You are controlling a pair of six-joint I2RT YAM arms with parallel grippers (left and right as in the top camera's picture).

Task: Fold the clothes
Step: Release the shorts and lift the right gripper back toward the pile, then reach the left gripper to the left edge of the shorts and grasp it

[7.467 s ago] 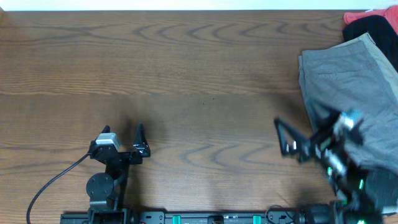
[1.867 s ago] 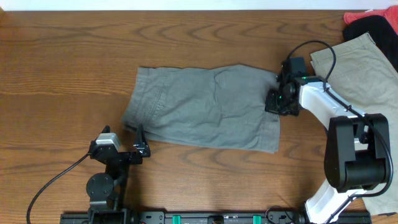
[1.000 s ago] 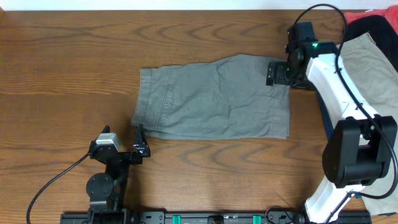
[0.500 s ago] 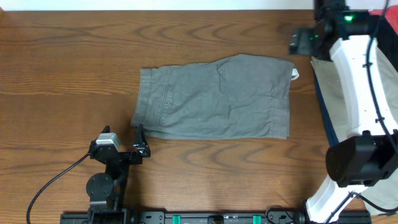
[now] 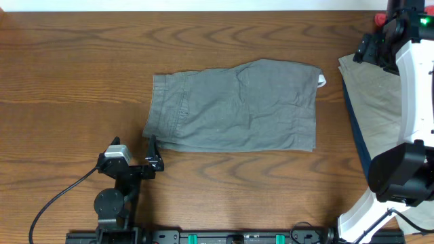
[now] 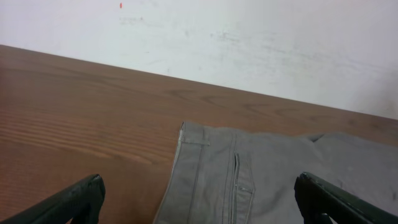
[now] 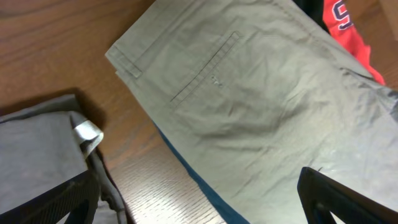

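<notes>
grey shorts (image 5: pixel 237 105) spread flat just ahead of left claw (image 5: pixel 152 154), jaws wide apart, right claw (image 5: pixel 371 49) empty and spread above beige shorts (image 5: pixel 380 95)

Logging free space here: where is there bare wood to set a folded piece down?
Bare table left of the grey shorts, the strip beyond them, and the near strip between left arm and right arm. Crowded at the right: beige shorts over a blue garment, only a narrow gap to the grey pair.

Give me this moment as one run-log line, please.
grey shorts: spread flat, unfolded | left claw: open, near waistband | right claw: open, above beige shorts
</notes>
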